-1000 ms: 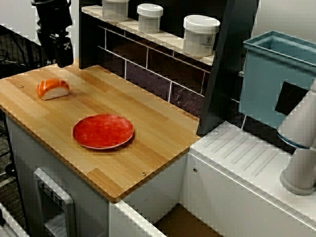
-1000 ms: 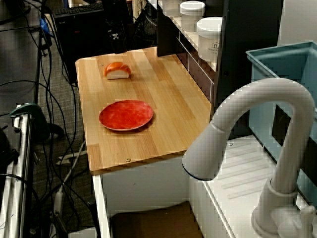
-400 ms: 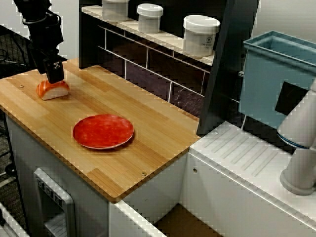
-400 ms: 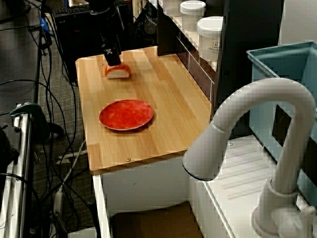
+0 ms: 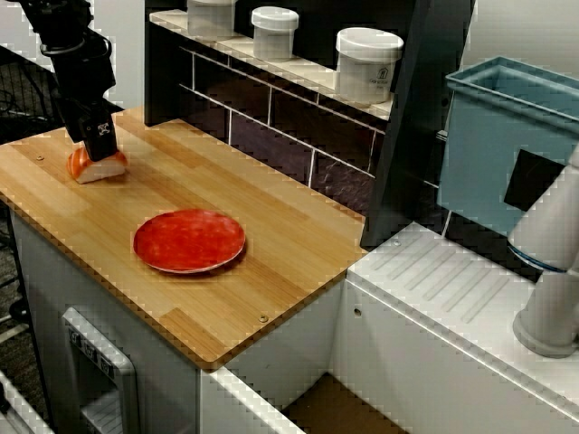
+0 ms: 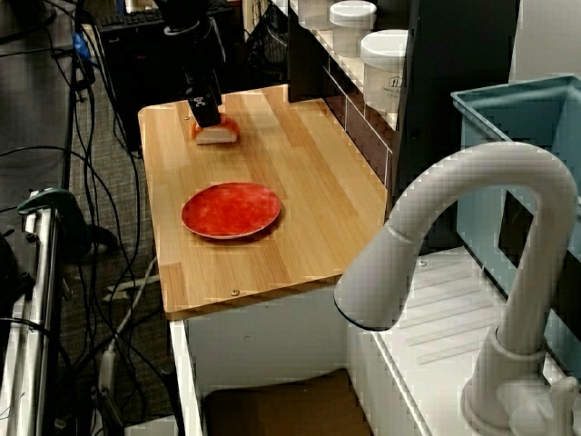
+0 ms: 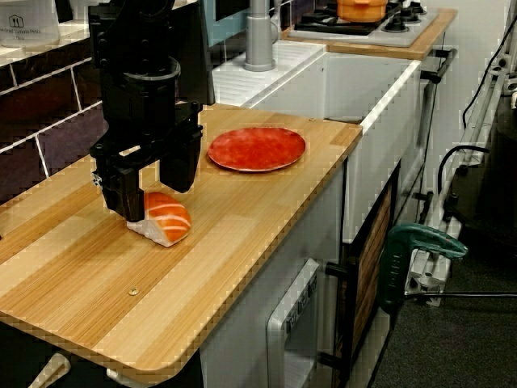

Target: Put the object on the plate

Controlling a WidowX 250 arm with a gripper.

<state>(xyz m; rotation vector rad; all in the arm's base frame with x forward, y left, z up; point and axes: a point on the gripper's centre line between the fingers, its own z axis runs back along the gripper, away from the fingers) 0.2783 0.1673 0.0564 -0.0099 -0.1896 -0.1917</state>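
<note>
The object, a small salmon sushi piece (image 5: 101,166) (image 6: 217,135) (image 7: 166,220), lies at the far left end of the wooden counter (image 5: 271,235). My black gripper (image 5: 98,145) (image 6: 206,114) (image 7: 153,197) is low over it and open, one finger on each side of the sushi's back end; whether the fingers touch it cannot be made out. The red plate (image 5: 189,240) (image 6: 231,210) (image 7: 257,149) sits empty in the middle of the counter, about a plate's width from the sushi.
Three white lidded jars (image 5: 367,63) stand on the shelf behind the counter. A blue bin (image 5: 511,136) and a white faucet (image 6: 472,263) are to the right over the sink. Cables (image 6: 54,182) lie on the floor past the counter's edge.
My gripper came down from above the counter's back corner and now straddles the sushi. The sushi and the plate have not moved.
</note>
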